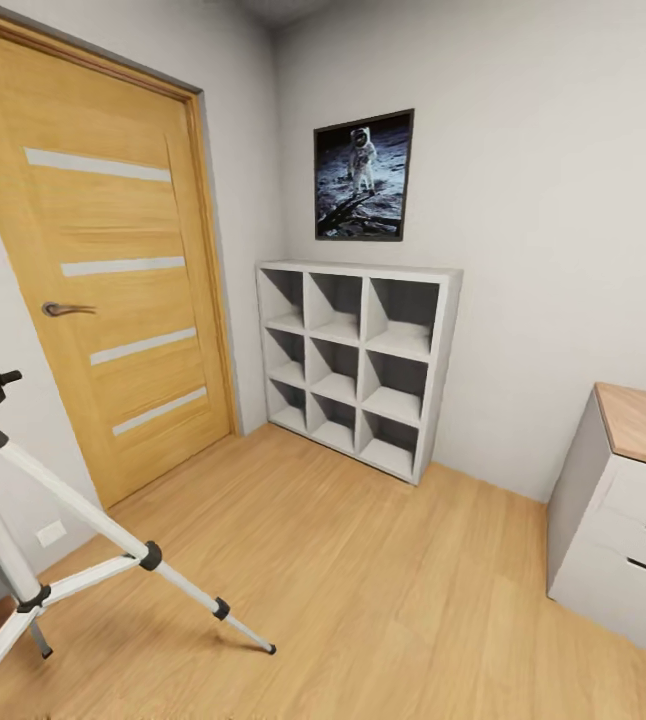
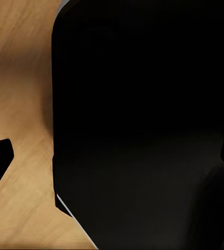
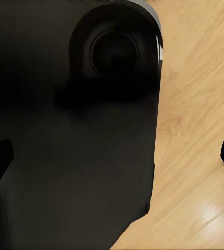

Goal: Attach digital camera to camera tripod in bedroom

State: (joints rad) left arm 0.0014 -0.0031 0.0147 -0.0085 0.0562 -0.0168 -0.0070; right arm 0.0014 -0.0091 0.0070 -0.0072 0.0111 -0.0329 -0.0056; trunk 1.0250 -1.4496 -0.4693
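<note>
Camera tripod [image 1: 23, 520] stands on the wood floor [image 1: 363, 600] at the head view's left edge, near the wooden door [image 1: 103, 260]. White cube shelves [image 1: 358, 365] sit under an astronaut poster [image 1: 363, 176]. Whether either hand is clenched or released, I cannot tell.

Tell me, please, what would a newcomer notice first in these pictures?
Probably the large wooden door on the left wall, then the astronaut poster above the white cube shelves at the far wall. The camera tripod stands on the wood floor at the near left, cut by the picture's edge.
</note>
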